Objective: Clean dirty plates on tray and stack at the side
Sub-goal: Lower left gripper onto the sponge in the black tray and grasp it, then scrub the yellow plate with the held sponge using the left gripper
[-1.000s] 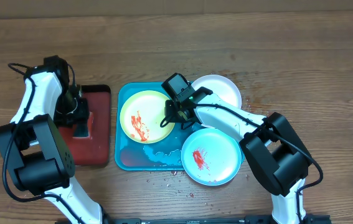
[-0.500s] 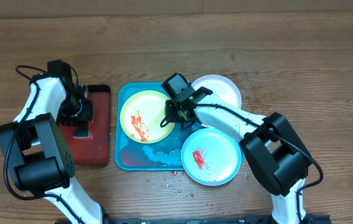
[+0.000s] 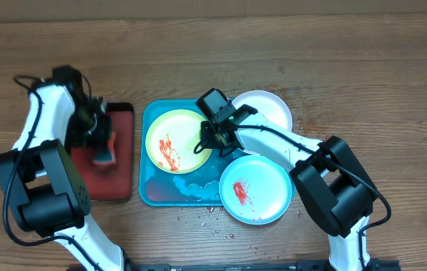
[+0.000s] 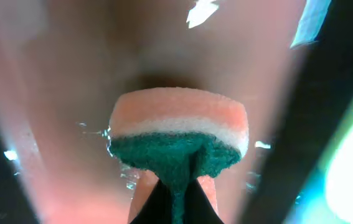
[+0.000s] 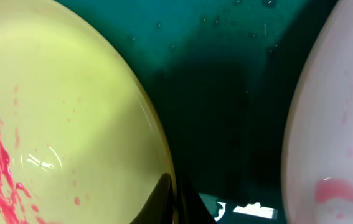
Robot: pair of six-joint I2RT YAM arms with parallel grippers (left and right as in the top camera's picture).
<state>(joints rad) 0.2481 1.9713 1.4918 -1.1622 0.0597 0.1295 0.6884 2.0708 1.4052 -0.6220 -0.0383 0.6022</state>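
Your right pincer is clenched on the rim of the yellow-green plate. In the right wrist view its fingertips close on that rim with the plate spreading away to the left of them. You have three plates in all, each smeared with red sauce. The yellow-green plate lies flat inside the turquoise tray, left of this pincer. The white plate sits just right of the pincer and farther from the arm bases, overlapping the tray's edge. The mint-green plate lies right of it and nearer the bases, hanging over the tray's corner onto the tabletop. There are two trays, side by side. Wet turquoise tray floor shows directly ahead of the right fingertips, and a pale plate edge lies right of them, though you cannot tell which plate it is. Your left pincer, well apart to the left, is over the dark red tray. It grasps the one sponge, orange on top with a green scouring face.
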